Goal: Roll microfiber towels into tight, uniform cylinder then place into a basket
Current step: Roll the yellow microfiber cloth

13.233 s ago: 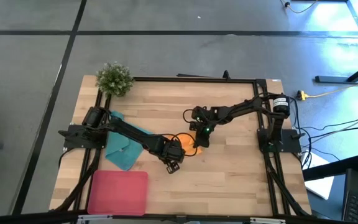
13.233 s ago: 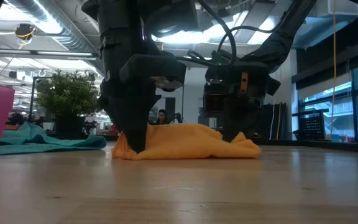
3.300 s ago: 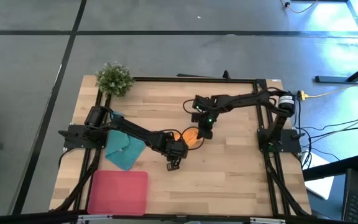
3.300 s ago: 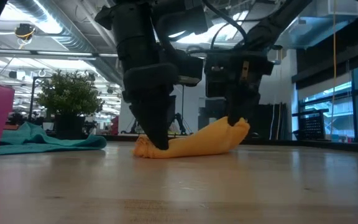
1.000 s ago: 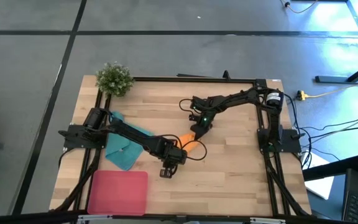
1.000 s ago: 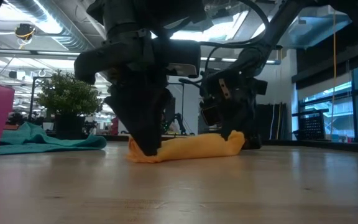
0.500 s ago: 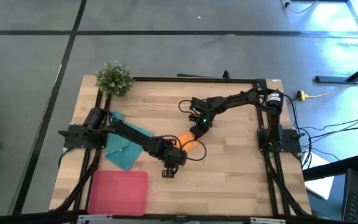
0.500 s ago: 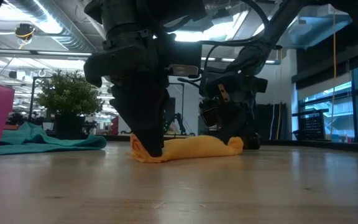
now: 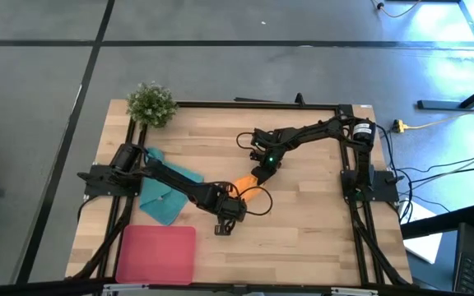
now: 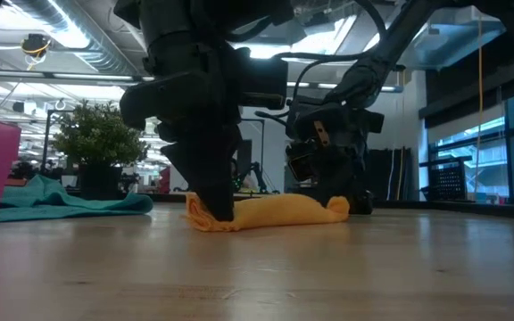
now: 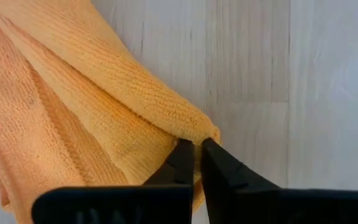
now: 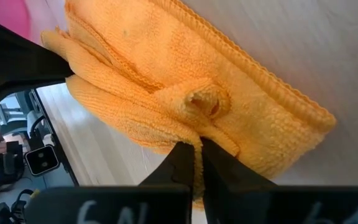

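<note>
From above, the orange towel point(image 9: 249, 186) is lying near the centre of the frame as a short, narrow roll, no longer the wider bundle it was some seconds ago, so the rolling step is looking close to done. The left gripper point(image 9: 234, 195) is sitting at the roll's lower-left end and the right gripper point(image 9: 261, 174) at its upper-right end. The teal towel point(image 9: 164, 196) is lying loose at the left, and the basket point(image 9: 156, 254) is waiting at the lower left, holding no towel; a plant point(image 9: 151, 103) is standing at the upper left. In the low view, the roll point(image 10: 270, 212) is resting flat on the table point(image 10: 328, 276) in mid-frame, with the left gripper point(image 10: 219, 212) planted on its left end, having just pinched shut there, and the right gripper point(image 10: 342, 203) at its right end. In the left wrist view, the left gripper point(image 11: 197, 149) is clenching the edge of the orange cloth point(image 11: 73, 112) in the frame's lower middle. In the right wrist view, the right gripper point(image 12: 197, 149) is nipping a fold just below the curled core of the roll point(image 12: 191, 99). With both ends gripped, the roll is probably ready for tightening or lifting toward the basket. Counted: two towels, one basket, two grippers.
</note>
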Motion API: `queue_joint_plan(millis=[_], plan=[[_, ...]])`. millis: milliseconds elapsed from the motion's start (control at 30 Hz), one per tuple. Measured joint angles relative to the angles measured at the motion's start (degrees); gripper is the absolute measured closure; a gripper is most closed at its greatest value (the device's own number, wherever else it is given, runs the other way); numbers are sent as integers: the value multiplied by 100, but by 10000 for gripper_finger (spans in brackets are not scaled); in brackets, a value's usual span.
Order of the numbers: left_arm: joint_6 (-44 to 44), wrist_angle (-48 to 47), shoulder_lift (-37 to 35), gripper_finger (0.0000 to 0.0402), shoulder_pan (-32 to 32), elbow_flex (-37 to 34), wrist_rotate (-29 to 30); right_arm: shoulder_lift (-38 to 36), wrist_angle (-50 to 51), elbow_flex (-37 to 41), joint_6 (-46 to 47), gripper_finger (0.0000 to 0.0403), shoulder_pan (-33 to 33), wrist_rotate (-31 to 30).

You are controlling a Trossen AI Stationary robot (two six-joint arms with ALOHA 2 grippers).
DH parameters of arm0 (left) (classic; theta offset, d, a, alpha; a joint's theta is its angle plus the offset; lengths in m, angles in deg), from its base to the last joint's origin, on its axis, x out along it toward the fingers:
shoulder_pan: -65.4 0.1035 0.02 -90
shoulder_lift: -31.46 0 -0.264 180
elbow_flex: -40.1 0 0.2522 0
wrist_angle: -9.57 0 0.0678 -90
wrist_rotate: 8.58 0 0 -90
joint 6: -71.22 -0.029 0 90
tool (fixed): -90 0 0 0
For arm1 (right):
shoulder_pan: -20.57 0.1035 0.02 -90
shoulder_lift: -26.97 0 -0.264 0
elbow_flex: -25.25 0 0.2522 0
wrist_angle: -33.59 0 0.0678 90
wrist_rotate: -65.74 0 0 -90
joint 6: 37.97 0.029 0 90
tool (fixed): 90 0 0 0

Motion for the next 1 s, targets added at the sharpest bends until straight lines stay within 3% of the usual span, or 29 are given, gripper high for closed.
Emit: queue_joint_plan(millis=[300,667,867,1000], plan=[[137,-78,-280,401,1,34,-38,0,2,2,-92,388,7,-2],[1227,-150,-541,402,451,50,-822,2,11,4,-100,388,33,-29],[1822,-635,-540,401,749,50,-950,0,21,4,-116,388,112,-123],[1977,-819,-540,401,924,54,-1376,0,24,4,-117,388,132,-135]])
